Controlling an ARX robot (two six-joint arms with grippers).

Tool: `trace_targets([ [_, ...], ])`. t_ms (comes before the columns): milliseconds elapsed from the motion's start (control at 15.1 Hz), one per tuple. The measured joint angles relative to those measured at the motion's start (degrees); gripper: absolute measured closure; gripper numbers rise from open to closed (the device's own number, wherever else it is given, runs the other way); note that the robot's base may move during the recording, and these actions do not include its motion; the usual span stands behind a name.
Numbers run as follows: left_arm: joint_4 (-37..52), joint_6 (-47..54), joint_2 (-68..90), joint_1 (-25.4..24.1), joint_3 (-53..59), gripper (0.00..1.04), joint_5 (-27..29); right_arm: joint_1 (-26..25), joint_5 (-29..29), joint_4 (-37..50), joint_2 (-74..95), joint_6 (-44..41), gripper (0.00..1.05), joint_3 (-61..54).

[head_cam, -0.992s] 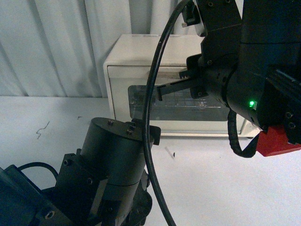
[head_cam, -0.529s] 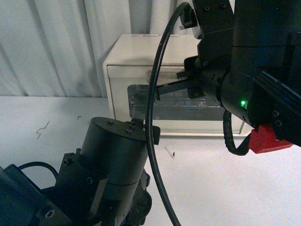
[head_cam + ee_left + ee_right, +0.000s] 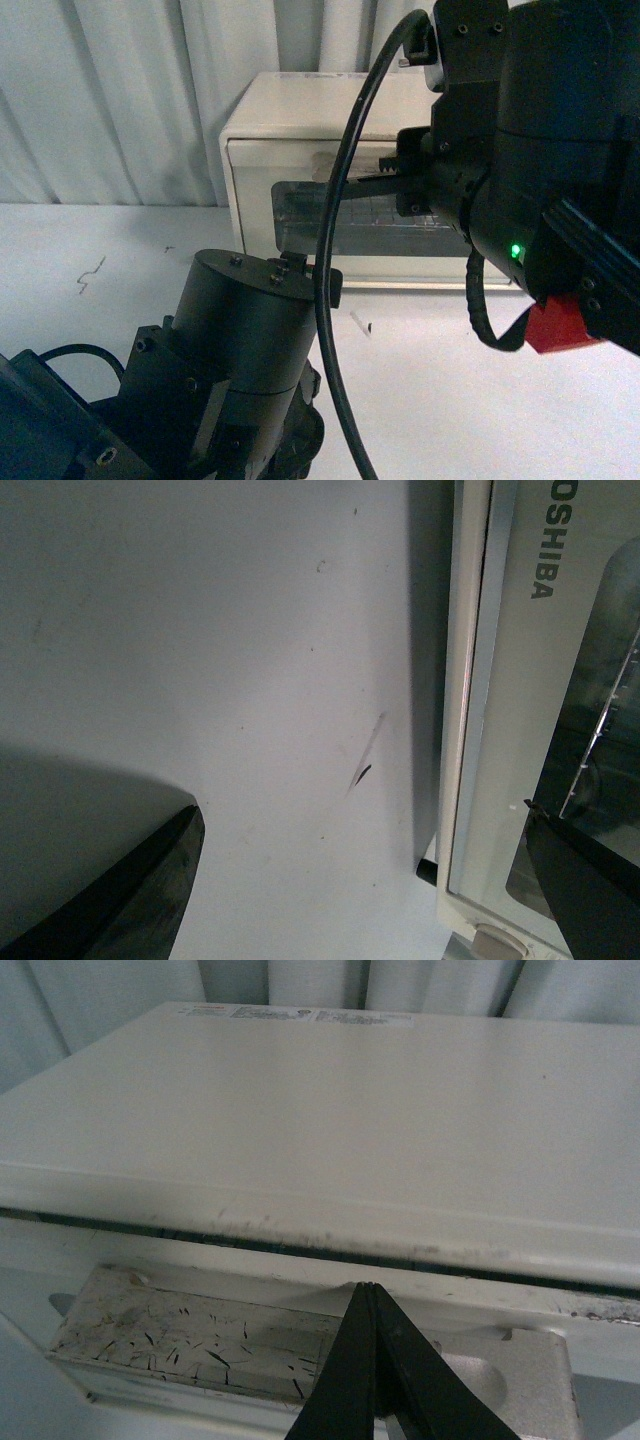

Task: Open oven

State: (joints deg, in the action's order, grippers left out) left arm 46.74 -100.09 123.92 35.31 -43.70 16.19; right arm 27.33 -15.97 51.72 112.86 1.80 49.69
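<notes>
Oven [image 3: 270,130] stood shut on the table [image 3: 480,380] while our right gripper [image 3: 368,1295], fingers together, had climbed higher to the bar handle [image 3: 190,1345], so we judged pulling near; our left gripper [image 3: 360,820] gaped apart

Front view: looking ahead from between the arms, squarely at the oven [image 3: 280,120] front, middling range. Left wrist view: aimed down onto the counter [image 3: 200,630] just before the oven door, close in. Right wrist view: hard against the oven top, peering over its handle [image 3: 180,1345]. Shared throughout: oven front.
</notes>
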Motion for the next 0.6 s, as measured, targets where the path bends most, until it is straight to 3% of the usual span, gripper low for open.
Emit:
trace_targets([
  [198, 0.0, -0.1, 0.0, 0.0, 0.2, 0.07, -0.1, 5.0, -1.2, -3.7, -14.9, 4.3, 1.03, -20.9],
  [331, 0.0, -0.1, 0.0, 0.0, 0.1, 0.07, -0.1, 0.5, -2.7, -14.2, -43.8, 1.3, 1.03, -32.2],
  [463, 0.0, -0.1, 0.0, 0.0, 0.1, 0.07, 0.0, -3.5, -3.3, -27.5, -62.3, 4.4, 0.84, -37.0],
  [529, 0.0, -0.1, 0.0, 0.0, 0.1, 0.07, 0.0, -2.0, -1.5, -34.8, -63.8, 9.6, 0.71, -40.0],
  [595, -0.1, -0.1, 0.0, 0.0, 0.1, 0.07, 0.0, 0.7, 0.1, -36.7, -58.8, 15.0, 0.6, -41.8],
])
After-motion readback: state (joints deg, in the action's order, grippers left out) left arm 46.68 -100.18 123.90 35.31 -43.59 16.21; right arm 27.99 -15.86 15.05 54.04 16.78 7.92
